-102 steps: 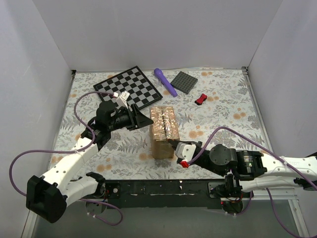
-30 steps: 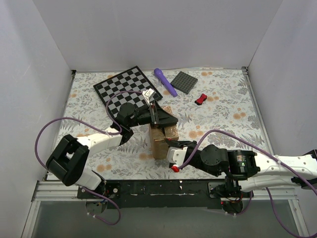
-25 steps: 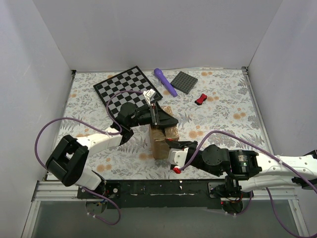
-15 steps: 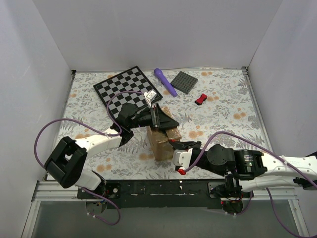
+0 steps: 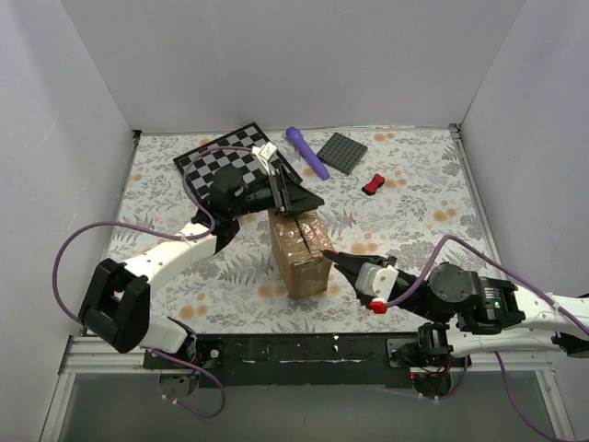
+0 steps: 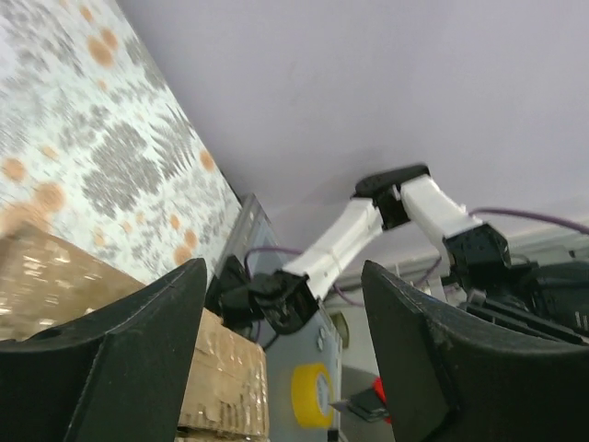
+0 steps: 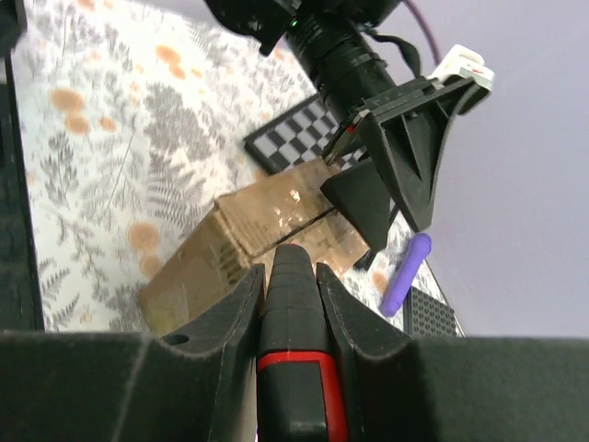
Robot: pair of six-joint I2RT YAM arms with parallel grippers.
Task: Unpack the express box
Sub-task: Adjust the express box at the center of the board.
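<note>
The express box point(image 5: 300, 254) is a small brown carton with shiny tan tape on top; its flaps lie down with a dark seam between them. My left gripper point(image 5: 299, 199) is open and empty, hovering just above the box's far end; in the left wrist view point(image 6: 281, 276) the box point(image 6: 225, 368) lies below its left finger. My right gripper point(image 5: 339, 261) is shut on a black and red tool point(image 7: 293, 368) whose tip points at the box's near right corner point(image 7: 267, 230). I cannot tell whether the tip touches the box.
A checkerboard point(image 5: 216, 158) lies behind the left arm. A purple cylinder point(image 5: 306, 152), a dark grey square plate point(image 5: 342, 152) and a small red and black object point(image 5: 373, 184) lie at the back. White walls close in the floral table point(image 5: 414, 212).
My left gripper has lifted off the box top and drawn back toward the checkerboard. The box has turned a little and shifted left. My right arm has risen a little with the tool.
</note>
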